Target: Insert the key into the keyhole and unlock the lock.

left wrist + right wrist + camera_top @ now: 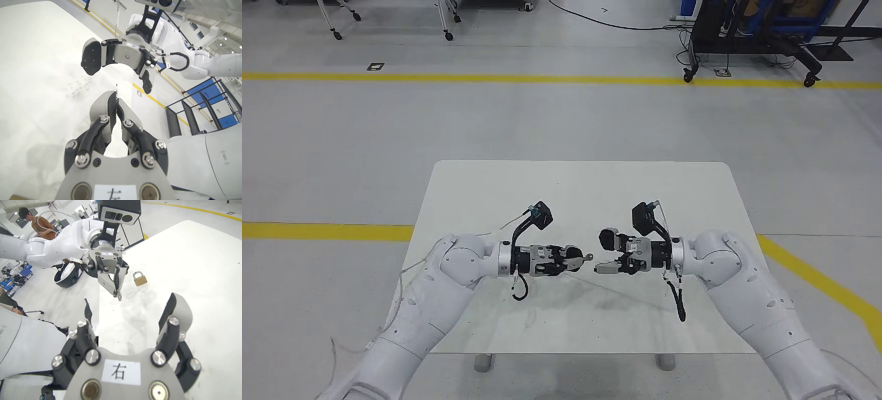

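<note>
A small silver key [119,296] sticks out from the tips of my left gripper [115,293], which is shut on it above the white table [189,256]. In the left wrist view the key [116,92] shows edge-on between the pads of that gripper [115,101]. A brass padlock [140,278] with a steel shackle lies flat on the table, beside and a little beyond the left gripper. My right gripper [130,306] faces the key a short gap away, open and holding nothing. From above, the left gripper [580,259] and right gripper [604,253] face each other across a short gap over the table's near half.
The table's near edge [572,350] runs beneath both forearms. Its far half [582,190] is bare white surface. Grey floor with yellow lines [542,77] surrounds the table, and a dark wheeled rack [752,40] stands far back right.
</note>
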